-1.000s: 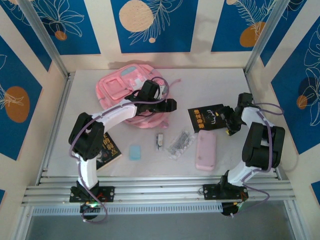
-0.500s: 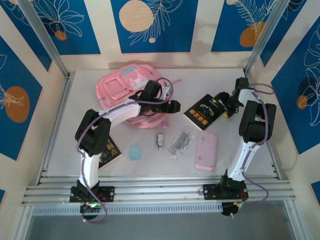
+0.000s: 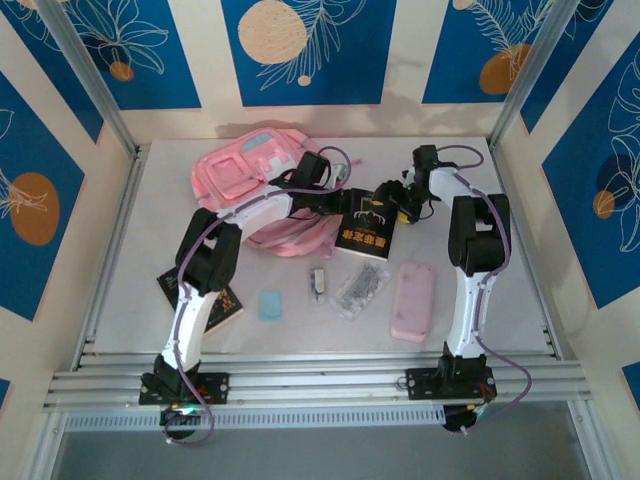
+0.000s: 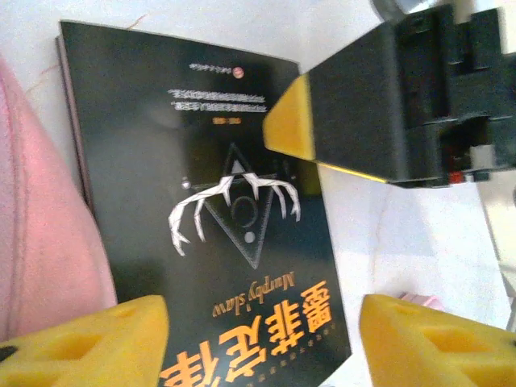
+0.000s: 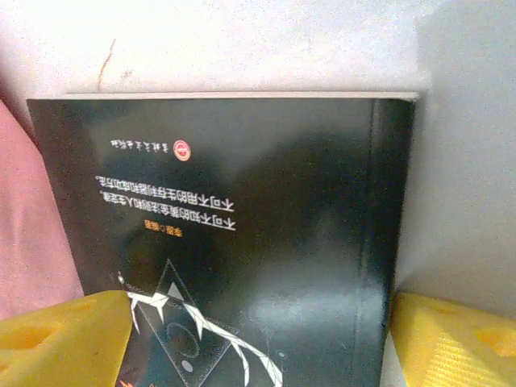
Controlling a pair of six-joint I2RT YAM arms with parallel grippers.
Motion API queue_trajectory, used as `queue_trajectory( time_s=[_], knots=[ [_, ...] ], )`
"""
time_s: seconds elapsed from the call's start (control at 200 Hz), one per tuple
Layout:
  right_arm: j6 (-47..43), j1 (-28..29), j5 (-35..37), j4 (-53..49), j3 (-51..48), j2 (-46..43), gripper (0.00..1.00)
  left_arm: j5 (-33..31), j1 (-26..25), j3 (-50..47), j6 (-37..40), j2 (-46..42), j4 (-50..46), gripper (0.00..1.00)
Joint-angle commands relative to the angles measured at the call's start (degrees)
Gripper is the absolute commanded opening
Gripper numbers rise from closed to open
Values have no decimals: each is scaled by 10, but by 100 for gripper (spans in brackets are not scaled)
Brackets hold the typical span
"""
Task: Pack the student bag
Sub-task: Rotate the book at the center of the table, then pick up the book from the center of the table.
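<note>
The student bag point(image 3: 240, 178), a big pink backpack, lies at the back left of the table. A black book point(image 3: 364, 230) with orange characters lies just right of it, close against the pink fabric point(image 4: 40, 226). My left gripper point(image 3: 345, 207) reaches across the bag and hovers open over the book point(image 4: 234, 201), its yellow fingers point(image 4: 89, 343) wide apart. My right gripper point(image 3: 393, 199) stands open at the book's far end. One of its pads point(image 4: 289, 117) is at the book's edge. In the right wrist view its fingers point(image 5: 451, 343) flank the cover point(image 5: 266, 242).
Near the front lie a pale pink pencil case point(image 3: 412, 302), a clear plastic packet point(image 3: 362, 285), a small black-and-white item point(image 3: 320, 283) and a light blue block point(image 3: 270, 304). A second black book point(image 3: 205, 298) lies under the left arm. Side walls stand close.
The black book has slid left from the right side to the bag's edge, and my right gripper has come with it. My left gripper has shifted right over the book, and both have narrowed a little.
</note>
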Motion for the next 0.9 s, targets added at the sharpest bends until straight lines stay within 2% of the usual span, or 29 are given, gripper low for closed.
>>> queue_trajectory(
  time_s=[0.0, 0.145, 0.235, 0.495, 0.71, 0.895],
  knots=[
    [12, 1, -17, -37, -34, -33, 82, -25, -1, 20, 0, 28, -64, 56],
    [35, 5, -26, -19, -105, -80, 77, -45, -8, 25, 15, 45, -104, 35],
    [49, 19, -40, 9, -150, -104, 75, -54, -13, 26, 28, 54, -133, 30],
    [83, 48, -95, 85, -183, -93, 65, -53, -17, 38, 41, 100, -186, 24],
    [124, 42, -165, 146, -189, -163, 57, -53, -19, 36, 38, 107, -198, 22],
    [133, 42, -195, 147, -184, -203, 54, -63, -19, 40, 43, 102, -203, 22]
  ],
)
